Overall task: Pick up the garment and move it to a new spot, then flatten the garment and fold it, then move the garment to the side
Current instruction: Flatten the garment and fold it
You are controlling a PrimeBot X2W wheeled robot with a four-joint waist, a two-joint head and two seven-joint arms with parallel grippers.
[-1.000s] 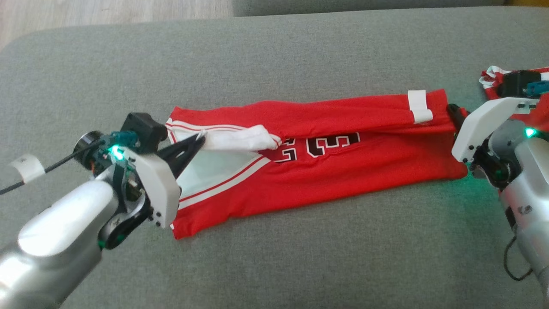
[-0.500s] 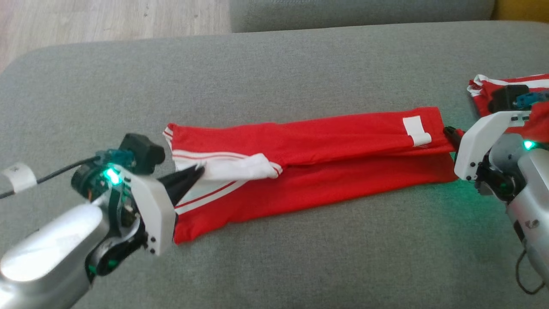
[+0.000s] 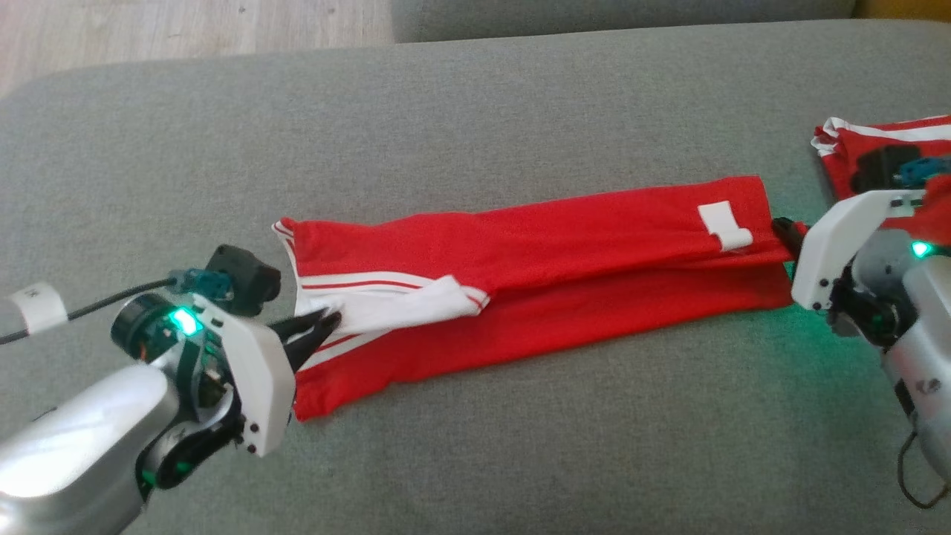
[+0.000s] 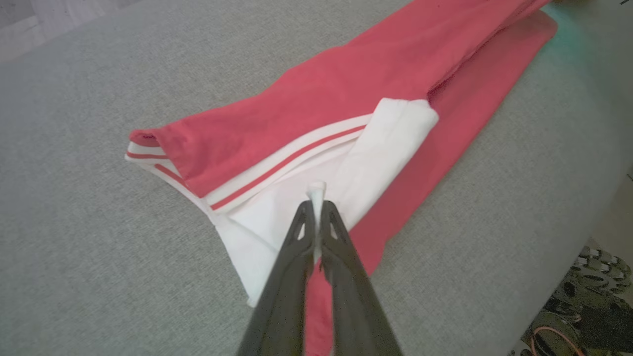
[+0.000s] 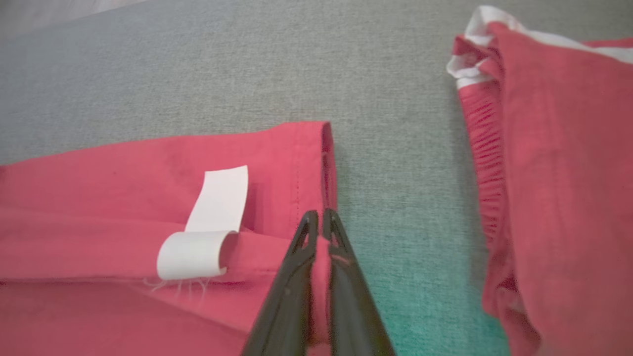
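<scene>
The garment [image 3: 535,245] is a red jersey with white trim, lying as a long folded strip across the grey cushion [image 3: 475,119]. At its left end my left gripper [image 3: 330,321] is shut on a pinch of the white fabric [image 4: 316,188], low over the cushion. In the left wrist view the white panel [image 4: 376,148] lies folded over the red cloth. At the right end my right gripper [image 3: 781,227] is shut on the red hem [image 5: 320,257], beside a curled white label [image 5: 198,252].
A second red garment with white trim [image 3: 884,148] lies bunched at the far right, seen close in the right wrist view [image 5: 559,163]. A black cable with a white tag [image 3: 37,305] trails from my left wrist. Wooden floor [image 3: 148,30] shows beyond the cushion's back left edge.
The upper layer has been brought down toward me over the lower one, hiding the printed number. My left gripper moved nearer with the white fabric. The camera shifted slightly.
</scene>
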